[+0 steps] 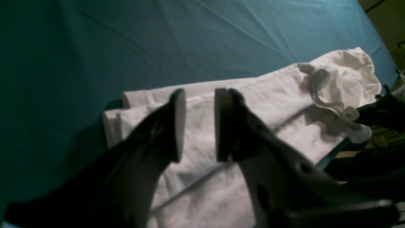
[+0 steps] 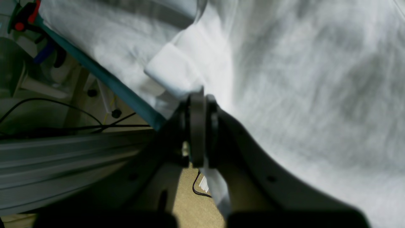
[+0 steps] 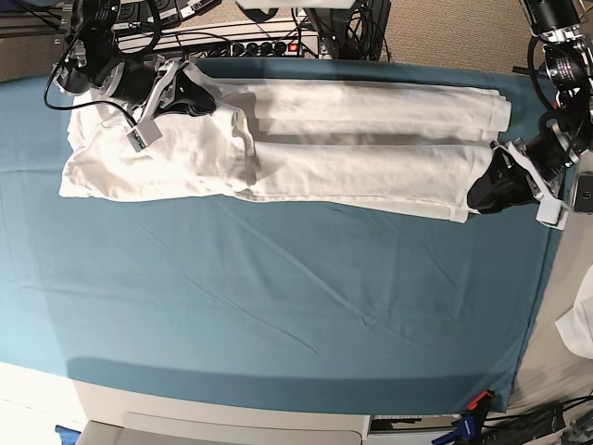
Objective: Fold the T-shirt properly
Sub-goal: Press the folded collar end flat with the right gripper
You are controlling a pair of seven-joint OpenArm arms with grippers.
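White T-shirt (image 3: pixel 352 139) lies lengthwise across the table; collar leftward.

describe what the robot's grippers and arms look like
Both grippers are dark, almost black, with two flat paddle-shaped fingers. The left gripper has dark pad faces and small holes in its finger bodies. The right gripper looks similar. In the base view, black cables run along both arms.

The near part of the teal sheet (image 3: pixel 278 315) is left free; the far strip is covered by the T-shirt (image 3: pixel 352 148).
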